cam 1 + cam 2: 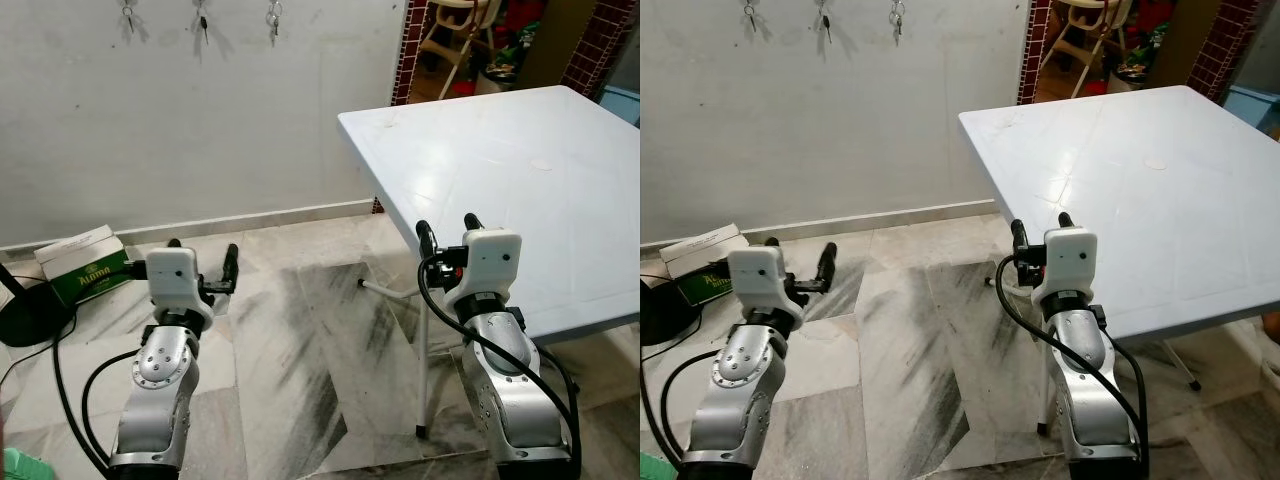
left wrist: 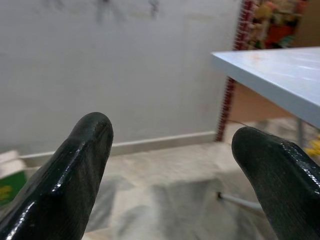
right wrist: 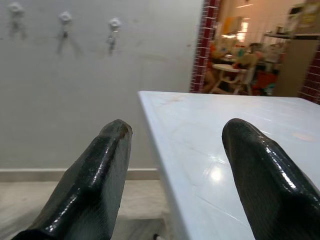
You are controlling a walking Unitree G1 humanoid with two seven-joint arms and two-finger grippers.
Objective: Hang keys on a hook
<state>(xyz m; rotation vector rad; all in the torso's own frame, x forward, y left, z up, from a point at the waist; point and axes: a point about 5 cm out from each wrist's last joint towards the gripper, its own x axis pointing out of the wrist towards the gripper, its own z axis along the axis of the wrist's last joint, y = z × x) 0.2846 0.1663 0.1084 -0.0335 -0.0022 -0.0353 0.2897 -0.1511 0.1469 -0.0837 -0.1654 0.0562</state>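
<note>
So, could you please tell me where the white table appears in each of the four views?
Left eye view: the white table fills the upper right.
Right eye view: upper right again.
Left wrist view: its corner juts in beyond one finger.
Right wrist view: it spreads between and beyond the fingers.
Shared landmark: the red brick pillar behind the table's far corner.

a room in a home — marble floor (image 1: 300, 330), plain white wall (image 1: 200, 120) with keys on hooks (image 1: 203, 22), white folding table (image 1: 520, 170), wooden high chair (image 1: 455, 40) — cardboard box (image 1: 85, 262) by the wall
</note>
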